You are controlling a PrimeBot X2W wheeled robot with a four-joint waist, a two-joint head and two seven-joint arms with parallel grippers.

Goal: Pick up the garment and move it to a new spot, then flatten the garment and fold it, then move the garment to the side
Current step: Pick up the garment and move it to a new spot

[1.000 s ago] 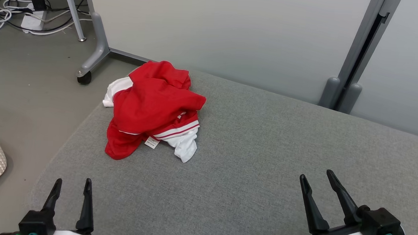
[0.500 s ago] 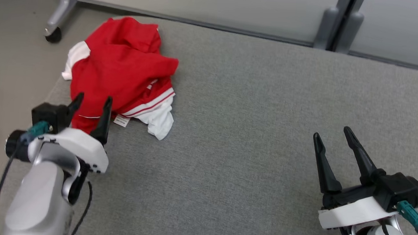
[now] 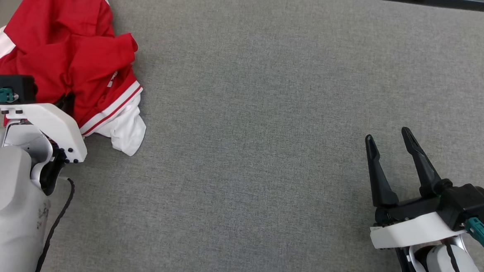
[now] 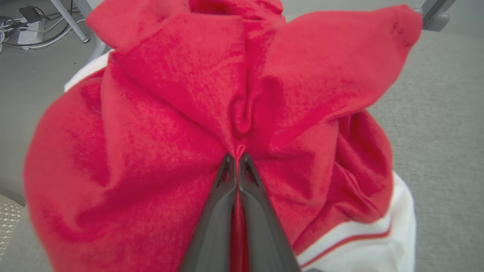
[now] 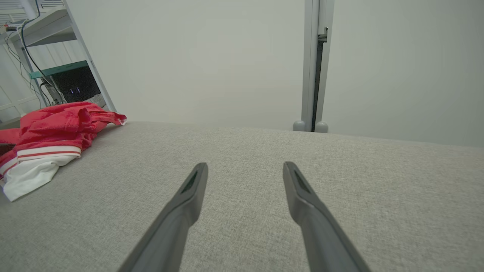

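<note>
Since the earlier picture, the left pincer (image 4: 237, 156) has gone forward into the garment (image 3: 64, 56) and closed. Its two dark fingers (image 4: 221, 196) are now pressed together on a fold of the red cloth. The garment is red and white. It lies in a crumpled heap at the far left corner of the grey counter (image 3: 269, 92), and its white part hangs out on the near side. The right pincer (image 3: 386, 133) is at the near right, well apart from the garment. Its fingers are spread wide and hold nothing.
</note>
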